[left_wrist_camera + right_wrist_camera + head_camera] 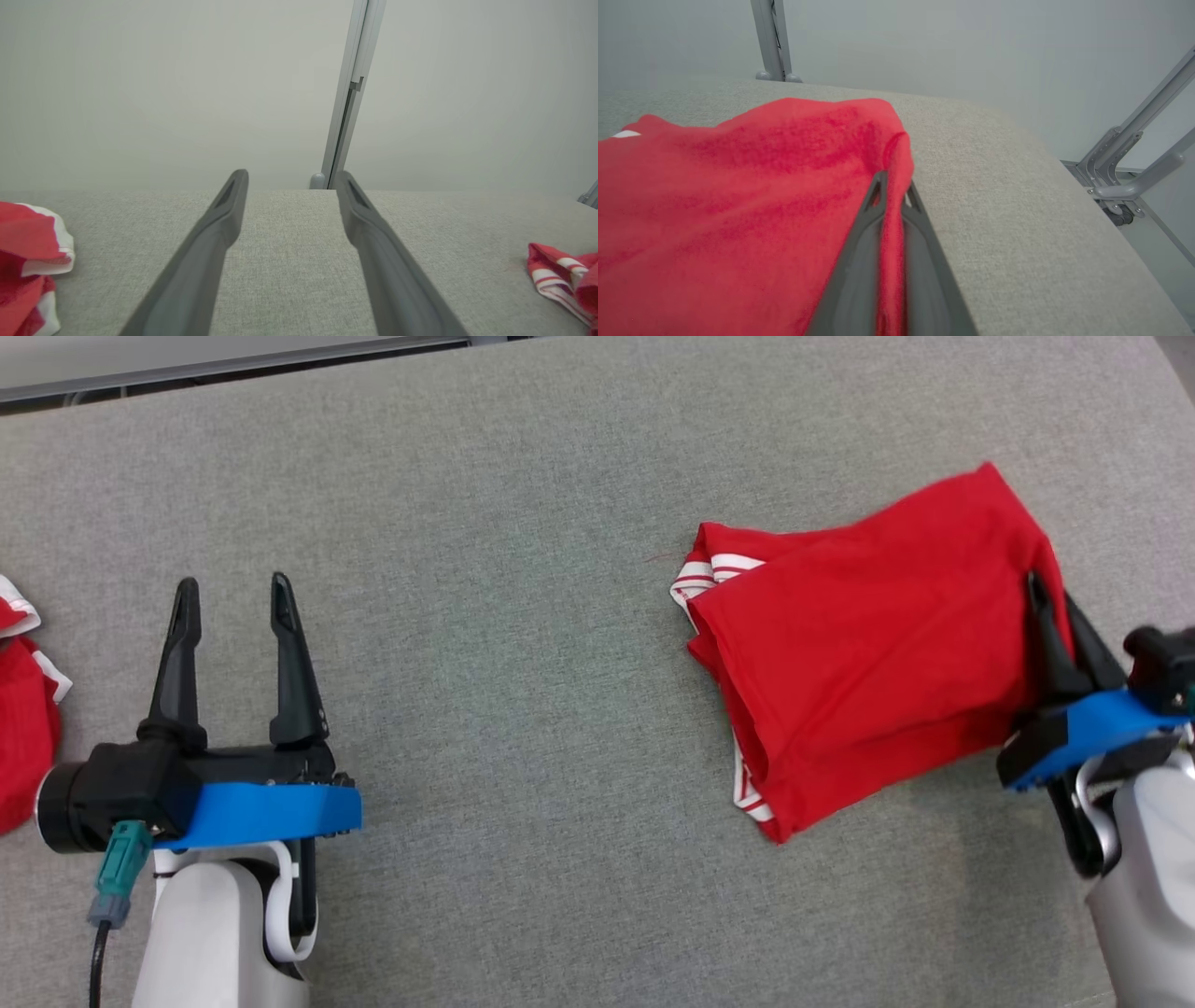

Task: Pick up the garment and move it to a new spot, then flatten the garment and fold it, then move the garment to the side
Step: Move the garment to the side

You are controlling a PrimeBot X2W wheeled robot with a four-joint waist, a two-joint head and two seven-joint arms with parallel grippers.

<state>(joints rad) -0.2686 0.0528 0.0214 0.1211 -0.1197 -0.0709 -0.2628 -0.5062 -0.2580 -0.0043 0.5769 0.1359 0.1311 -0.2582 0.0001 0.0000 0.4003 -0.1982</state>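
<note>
A folded red garment with white-striped trim lies on the grey table, right of centre. My right gripper is shut on the garment's right edge. In the right wrist view red cloth runs pinched between the two fingers of that gripper. My left gripper stands open at the lower left over bare table, nothing between its fingers. The garment's striped corner shows at the right edge of the left wrist view.
Another red and white cloth lies at the table's left edge, close to my left gripper, and also appears as a crumpled heap in the left wrist view. The table's right edge drops off near the right gripper, with a metal frame beyond.
</note>
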